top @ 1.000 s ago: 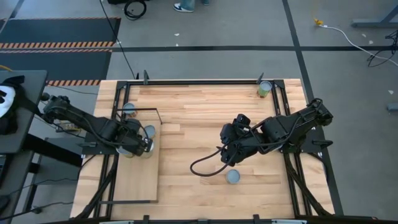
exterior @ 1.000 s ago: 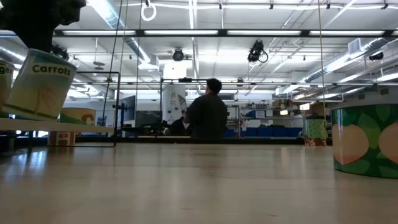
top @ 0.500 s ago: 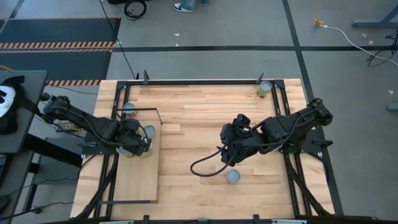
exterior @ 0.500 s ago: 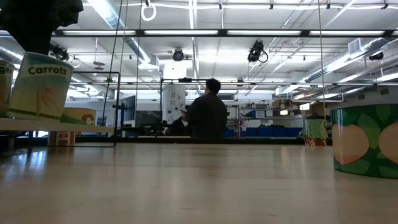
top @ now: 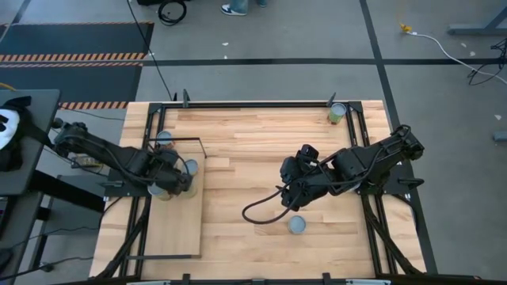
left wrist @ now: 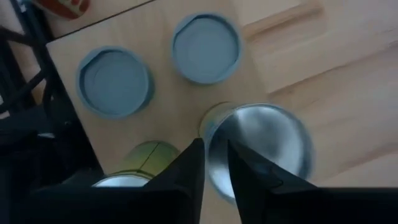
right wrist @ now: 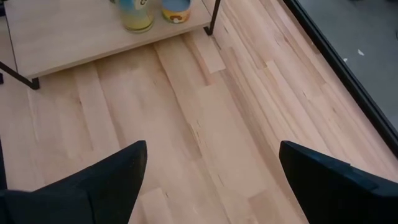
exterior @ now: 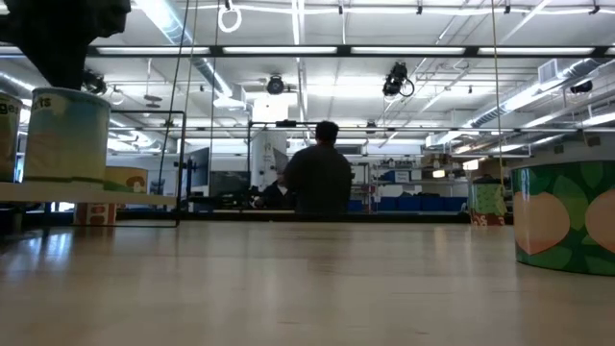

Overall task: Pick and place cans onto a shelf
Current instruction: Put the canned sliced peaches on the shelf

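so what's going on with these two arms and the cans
The left gripper is over the shelf, its fingers around a silver-topped can that stands upright on the board beside other cans. The right gripper hangs open above the middle of the table. Two more cans wait on the tabletop: one near it, one at the far corner.

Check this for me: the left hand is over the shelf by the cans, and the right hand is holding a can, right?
No. The right hand holds nothing: the right wrist view shows its fingers spread over bare tabletop. The left hand is over the shelf by the cans.
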Controlling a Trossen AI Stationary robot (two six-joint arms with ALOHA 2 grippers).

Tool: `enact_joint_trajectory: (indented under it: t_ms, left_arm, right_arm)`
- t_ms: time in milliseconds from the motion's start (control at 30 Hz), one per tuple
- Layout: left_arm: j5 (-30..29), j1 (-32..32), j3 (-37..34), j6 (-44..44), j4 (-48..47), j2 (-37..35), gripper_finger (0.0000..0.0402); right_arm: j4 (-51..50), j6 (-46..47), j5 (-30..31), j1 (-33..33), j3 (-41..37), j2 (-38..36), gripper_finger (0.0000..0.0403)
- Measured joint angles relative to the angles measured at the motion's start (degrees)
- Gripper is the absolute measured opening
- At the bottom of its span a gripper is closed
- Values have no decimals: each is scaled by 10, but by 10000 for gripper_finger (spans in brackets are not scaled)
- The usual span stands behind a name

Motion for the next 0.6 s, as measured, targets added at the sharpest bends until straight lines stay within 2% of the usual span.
enact_joint_trajectory:
  t_ms: [133,200,333,433,600]
  left_arm:
    - [-15,24,37,53,12,0,80]
    - [-35,37,55,104,49,0,78]
    - [-69,59,68,252,203,0,76]
    - [-73,70,68,364,333,8,81]
    - [-53,85,69,469,450,54,115]
  right_arm:
    - [-4,-10,0,0,0,-1,373]
    - [-5,-21,-7,0,0,-6,373]
    - [-28,-34,-32,6,0,-15,373]
    - [-47,-45,-52,33,-7,-15,373]
    - [-87,-16,-116,75,-88,-15,373]
